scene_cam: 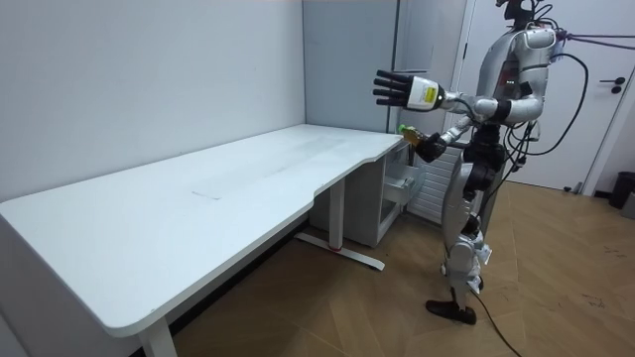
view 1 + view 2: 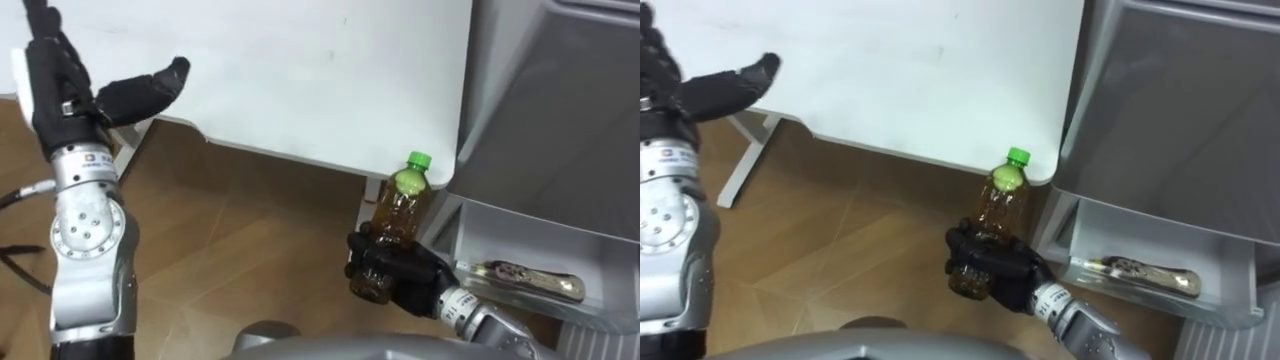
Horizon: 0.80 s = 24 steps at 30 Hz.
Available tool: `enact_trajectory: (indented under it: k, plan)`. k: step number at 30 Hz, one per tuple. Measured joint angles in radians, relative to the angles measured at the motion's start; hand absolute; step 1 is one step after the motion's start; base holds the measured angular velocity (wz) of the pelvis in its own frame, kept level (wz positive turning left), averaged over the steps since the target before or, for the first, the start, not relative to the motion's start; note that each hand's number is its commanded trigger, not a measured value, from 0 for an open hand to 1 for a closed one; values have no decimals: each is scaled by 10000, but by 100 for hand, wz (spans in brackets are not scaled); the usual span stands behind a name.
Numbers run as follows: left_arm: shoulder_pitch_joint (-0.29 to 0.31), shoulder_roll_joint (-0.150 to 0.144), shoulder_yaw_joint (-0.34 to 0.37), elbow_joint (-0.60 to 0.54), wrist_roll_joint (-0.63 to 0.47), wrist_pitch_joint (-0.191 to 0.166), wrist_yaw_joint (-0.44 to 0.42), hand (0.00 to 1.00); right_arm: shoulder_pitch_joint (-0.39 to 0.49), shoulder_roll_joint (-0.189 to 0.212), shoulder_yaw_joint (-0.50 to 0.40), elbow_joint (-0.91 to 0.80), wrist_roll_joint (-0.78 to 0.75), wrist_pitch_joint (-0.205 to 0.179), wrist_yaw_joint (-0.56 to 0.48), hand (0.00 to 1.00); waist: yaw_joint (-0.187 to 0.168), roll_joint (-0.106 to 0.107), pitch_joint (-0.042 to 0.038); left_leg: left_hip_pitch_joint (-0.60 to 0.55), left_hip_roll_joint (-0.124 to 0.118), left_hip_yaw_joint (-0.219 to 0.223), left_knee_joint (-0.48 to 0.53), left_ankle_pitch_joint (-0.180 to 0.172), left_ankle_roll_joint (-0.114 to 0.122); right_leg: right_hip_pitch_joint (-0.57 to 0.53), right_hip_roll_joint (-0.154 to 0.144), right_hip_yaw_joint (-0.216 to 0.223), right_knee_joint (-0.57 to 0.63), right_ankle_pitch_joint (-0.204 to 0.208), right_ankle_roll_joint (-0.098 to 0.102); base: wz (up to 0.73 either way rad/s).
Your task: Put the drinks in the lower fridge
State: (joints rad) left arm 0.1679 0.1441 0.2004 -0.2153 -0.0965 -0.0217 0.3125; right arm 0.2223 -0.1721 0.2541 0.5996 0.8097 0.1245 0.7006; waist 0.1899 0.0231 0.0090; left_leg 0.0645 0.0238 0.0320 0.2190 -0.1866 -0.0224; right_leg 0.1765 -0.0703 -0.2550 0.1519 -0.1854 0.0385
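Note:
A clear bottle of amber drink with a green cap stands upright in my right hand, whose dark fingers curl round its lower half. It hangs over the wooden floor, just below the white table's corner and left of the grey fridge. The fridge's lower compartment is open right beside the bottle. My left hand is raised at the upper left over the table's edge, fingers straight, holding nothing. In the room view I stand at the table's far end by the fridge, left hand held high and the bottle lower.
The white table spans the top of the eye views, its rounded corner close to the bottle's cap. A drink bottle lies on the white shelf of the open lower compartment. Wooden floor lies below the table edge.

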Motion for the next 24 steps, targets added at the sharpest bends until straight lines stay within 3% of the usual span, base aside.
enact_trajectory:
  k: [6, 9, 13, 19, 24]
  plan:
    - [2, 12, 226, 341, -539, -2, 573, 0, 14, -162, -3, 0, 0, 37, -29, 100, 91, -15, -8, -11, 0, -20, 2, -1, 0, -8, -2, -5, 15, 1, -1, 0]
    - [1, 71, 351, 1348, -849, 0, 791, 0, 41, -206, -4, -10, -7, 82, -241, 100, 100, -39, -22, -25, -4, -14, 12, -1, 0, -34, -3, 6, -13, -2, -1, 0]
    - [113, 56, 254, 2199, -862, 25, 928, 0, 228, -217, -12, -123, -3, 83, -479, 100, 118, -179, -114, -2, -11, -12, 33, 0, -2, -28, 0, 18, -42, -2, -2, 0]
    - [263, -12, -641, 4181, -1111, 86, 968, 0, 263, -154, -1, -131, 78, 84, -567, 100, 81, -178, -100, 155, 7, 67, -82, -2, -4, 59, 8, 64, -17, 0, -3, -4]
    - [375, -7, -1726, 5803, -1029, 349, 425, 0, 252, -106, 105, 188, 70, 96, -728, 100, -9, -207, 7, 64, -3, 84, -133, -4, -5, 113, 5, 75, -101, -2, -1, 0]
